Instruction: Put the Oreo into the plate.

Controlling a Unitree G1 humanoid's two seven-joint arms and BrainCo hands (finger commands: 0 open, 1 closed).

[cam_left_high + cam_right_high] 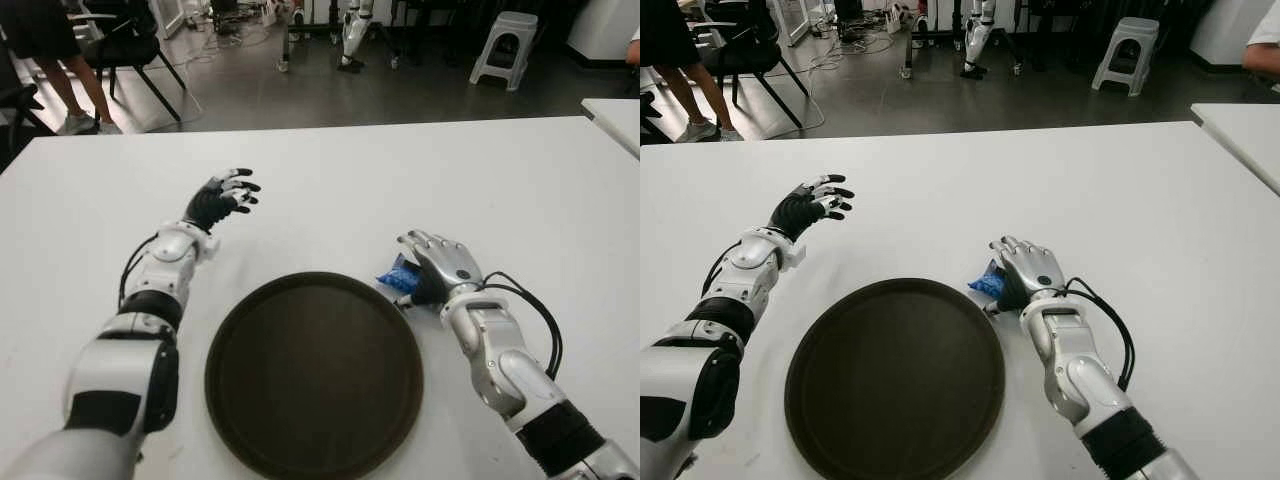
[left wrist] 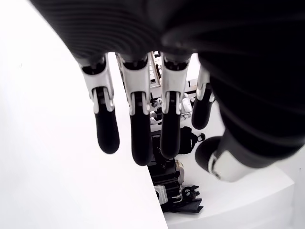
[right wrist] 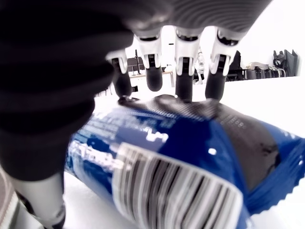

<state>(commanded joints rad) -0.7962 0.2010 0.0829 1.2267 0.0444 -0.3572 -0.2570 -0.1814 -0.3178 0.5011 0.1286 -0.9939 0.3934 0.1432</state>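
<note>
The Oreo (image 1: 398, 276) is a blue packet lying on the white table just off the right rim of the round dark brown plate (image 1: 314, 372). My right hand (image 1: 438, 262) is over it from the right. Its fingers (image 3: 183, 71) reach out nearly straight across the top of the packet (image 3: 181, 162), the thumb is down beside it, and nothing is closed around it. The plate holds nothing. My left hand (image 1: 225, 196) is raised above the table to the far left of the plate, fingers (image 2: 138, 129) spread and holding nothing.
The white table (image 1: 330, 190) stretches far ahead and to both sides. Beyond its far edge are a black chair (image 1: 125, 45), a person's legs (image 1: 60, 90), a white stool (image 1: 503, 45) and another table's corner (image 1: 615, 115).
</note>
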